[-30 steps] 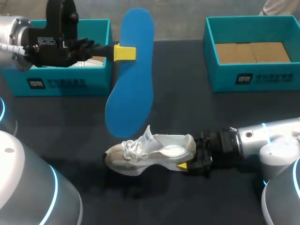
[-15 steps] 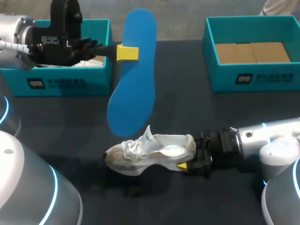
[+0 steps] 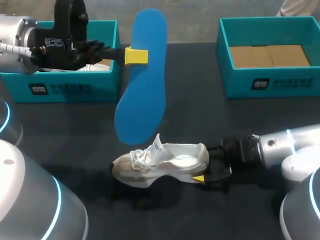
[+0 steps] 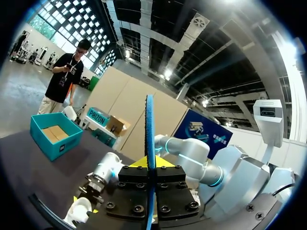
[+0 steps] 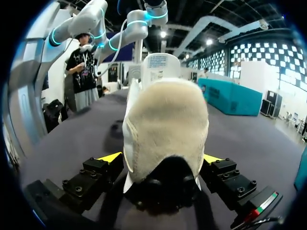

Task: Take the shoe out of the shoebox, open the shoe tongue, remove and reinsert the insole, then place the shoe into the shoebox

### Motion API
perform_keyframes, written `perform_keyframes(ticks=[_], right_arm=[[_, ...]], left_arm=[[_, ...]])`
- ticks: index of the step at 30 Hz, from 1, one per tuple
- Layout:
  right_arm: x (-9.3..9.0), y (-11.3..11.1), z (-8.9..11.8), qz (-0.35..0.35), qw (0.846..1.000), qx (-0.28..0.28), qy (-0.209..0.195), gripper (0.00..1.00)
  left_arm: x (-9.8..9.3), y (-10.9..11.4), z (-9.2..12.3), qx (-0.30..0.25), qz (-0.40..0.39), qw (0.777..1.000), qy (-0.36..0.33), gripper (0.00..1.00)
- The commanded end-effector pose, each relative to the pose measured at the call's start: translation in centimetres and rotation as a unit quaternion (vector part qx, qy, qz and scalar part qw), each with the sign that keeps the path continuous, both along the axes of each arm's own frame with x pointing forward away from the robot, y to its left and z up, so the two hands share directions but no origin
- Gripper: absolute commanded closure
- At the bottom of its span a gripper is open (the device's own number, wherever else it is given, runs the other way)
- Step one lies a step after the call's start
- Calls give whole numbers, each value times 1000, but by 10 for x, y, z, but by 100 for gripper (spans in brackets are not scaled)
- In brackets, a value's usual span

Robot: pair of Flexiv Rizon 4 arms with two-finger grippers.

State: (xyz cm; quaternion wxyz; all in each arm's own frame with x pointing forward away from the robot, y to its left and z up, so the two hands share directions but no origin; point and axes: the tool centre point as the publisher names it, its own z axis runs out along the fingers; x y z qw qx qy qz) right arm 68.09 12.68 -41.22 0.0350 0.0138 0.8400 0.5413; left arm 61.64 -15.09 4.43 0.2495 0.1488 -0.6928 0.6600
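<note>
Blue insole [image 3: 142, 100] sits pinched in the left gripper [image 3: 136, 56], removed; reinserting likely needs toe-first aim into the shoe [image 3: 160, 162], right gripper [image 3: 204, 172] hold unclear.

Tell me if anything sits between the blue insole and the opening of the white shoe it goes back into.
Nothing visible does. The blue foot-shaped insole, held by the left tool, hangs above the white sneaker; its tongue stands raised and the opening shows bare.
</note>
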Motion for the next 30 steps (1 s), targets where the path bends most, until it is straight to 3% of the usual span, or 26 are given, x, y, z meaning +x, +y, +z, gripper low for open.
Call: perform_keyframes(ticks=[1, 10, 19, 28, 30], right_arm=[[2, -8, 16, 16, 996, -82, 24, 0], [8, -24, 30, 13, 979, -199, 44, 0], [3, -34, 52, 9, 947, -316, 63, 0], [2, -27, 70, 3, 904, -421, 73, 0], [2, -25, 71, 4, 901, -428, 73, 0]], left_arm=[[0, -1, -1, 2, 0, 1000, 1, 100], [0, -1, -1, 2, 0, 1000, 1, 100], [0, -1, -1, 2, 0, 1000, 1, 100], [0, -1, -1, 2, 0, 1000, 1, 100], [0, -1, -1, 2, 0, 1000, 1, 100]])
